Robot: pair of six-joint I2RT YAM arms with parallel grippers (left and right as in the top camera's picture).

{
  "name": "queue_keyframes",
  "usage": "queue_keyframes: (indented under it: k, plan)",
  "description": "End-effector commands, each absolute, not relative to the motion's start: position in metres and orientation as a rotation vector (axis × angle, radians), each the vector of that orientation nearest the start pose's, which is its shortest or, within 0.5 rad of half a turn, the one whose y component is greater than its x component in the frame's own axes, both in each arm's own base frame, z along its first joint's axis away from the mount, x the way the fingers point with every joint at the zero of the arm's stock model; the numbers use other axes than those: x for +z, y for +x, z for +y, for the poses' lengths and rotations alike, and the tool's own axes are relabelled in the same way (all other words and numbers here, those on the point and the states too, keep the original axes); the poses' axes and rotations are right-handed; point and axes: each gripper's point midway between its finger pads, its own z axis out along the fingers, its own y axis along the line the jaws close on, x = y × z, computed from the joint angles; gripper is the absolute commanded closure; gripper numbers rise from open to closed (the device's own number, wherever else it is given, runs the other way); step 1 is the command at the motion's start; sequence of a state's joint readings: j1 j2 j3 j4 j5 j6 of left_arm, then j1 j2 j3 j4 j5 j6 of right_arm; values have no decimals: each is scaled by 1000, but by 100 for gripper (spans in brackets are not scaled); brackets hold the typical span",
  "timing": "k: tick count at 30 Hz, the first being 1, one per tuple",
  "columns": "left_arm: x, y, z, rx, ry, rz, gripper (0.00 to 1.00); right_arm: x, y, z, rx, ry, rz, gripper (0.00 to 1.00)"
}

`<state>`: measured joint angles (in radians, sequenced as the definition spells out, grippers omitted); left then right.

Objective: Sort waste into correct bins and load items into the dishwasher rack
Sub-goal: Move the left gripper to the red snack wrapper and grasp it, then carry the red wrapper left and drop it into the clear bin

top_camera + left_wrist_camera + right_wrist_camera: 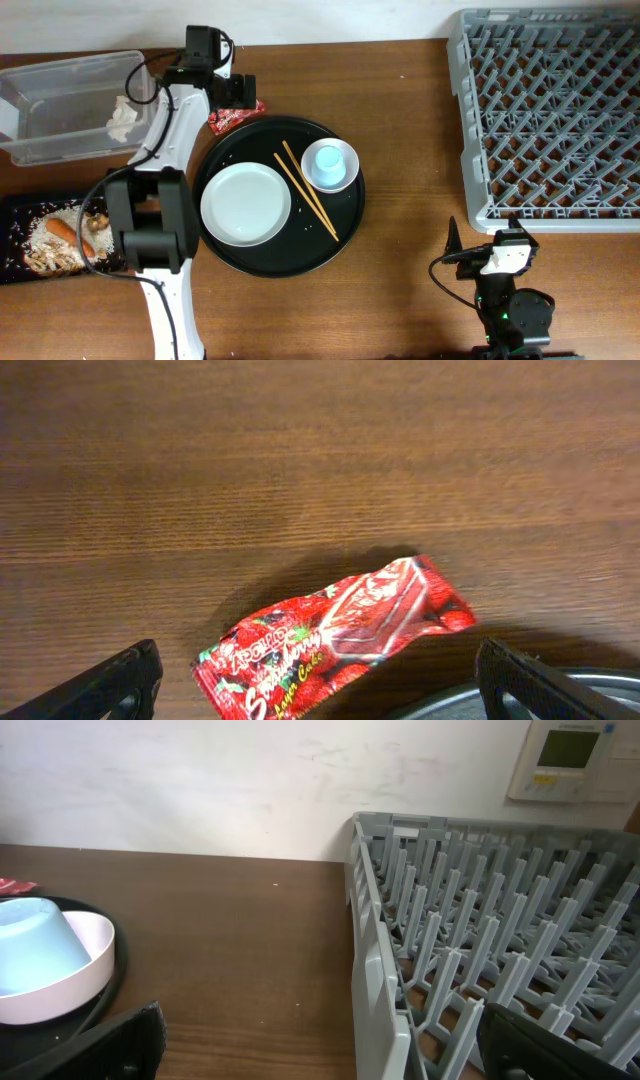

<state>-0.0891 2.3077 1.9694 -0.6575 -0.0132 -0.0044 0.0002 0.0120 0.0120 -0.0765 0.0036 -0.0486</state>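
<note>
Left gripper [318, 660]: jaws spread wide, nothing held, hovering over the wrapper [340, 630].
Wrapper: lies flat and askew on the bare table [300, 460], touching or just beside the edge of the round tray [290, 262].
Risk at pickup: the foil is slick and thin, so fingers closing on the wood could push it flat or skate it under the tray edge. The right finger may also catch that edge on the way down.
Risk at sorting: the clear tub [60, 75] holds the tissue [122, 120]. The flat black tray [15, 205], with rice [40, 240] and carrot [62, 230], sits just below it, so a short or early drop would probably put the wrapper among the food or on the table.
Risk on the round tray: plate [246, 204], chopsticks [305, 195] and cup [329, 165] lie close together, so a sweeping arm could roll the chopsticks off.
Right gripper [322, 1020]: also spread wide and empty, parked near the rack [550, 110].
Rack: no dishes loaded. Its upright pegs could snag a plate brought in tilted.
</note>
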Motion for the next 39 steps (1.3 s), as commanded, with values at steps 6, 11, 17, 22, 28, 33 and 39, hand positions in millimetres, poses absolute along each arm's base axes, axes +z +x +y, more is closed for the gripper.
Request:
queue_keyframes:
  k: [6, 11, 17, 22, 28, 33, 39]
  plan:
    - [51, 584, -42, 16, 151, 2592, 3, 155, 246, -1, -37, -30, 1653, 2]
    - [31, 577, -42, 18, 155, 2642, 4, 155, 246, -1, -37, -30, 1653, 2]
    - [11, 577, -39, 21, 151, 2669, 3, 155, 246, -1, -37, -30, 1653, 2]
    - [11, 578, -35, 22, 140, 2665, 1, 155, 246, -1, -37, -30, 1653, 2]
    - [4, 574, -42, -39, 155, 2688, 1, 155, 246, -1, -37, -30, 1653, 2]
    - [-5, 569, -42, -38, 156, 2716, 20, 155, 246, -1, -37, -30, 1653, 2]
    - [-22, 562, -42, -37, 158, 2759, 47, 155, 246, -1, -37, -30, 1653, 2]
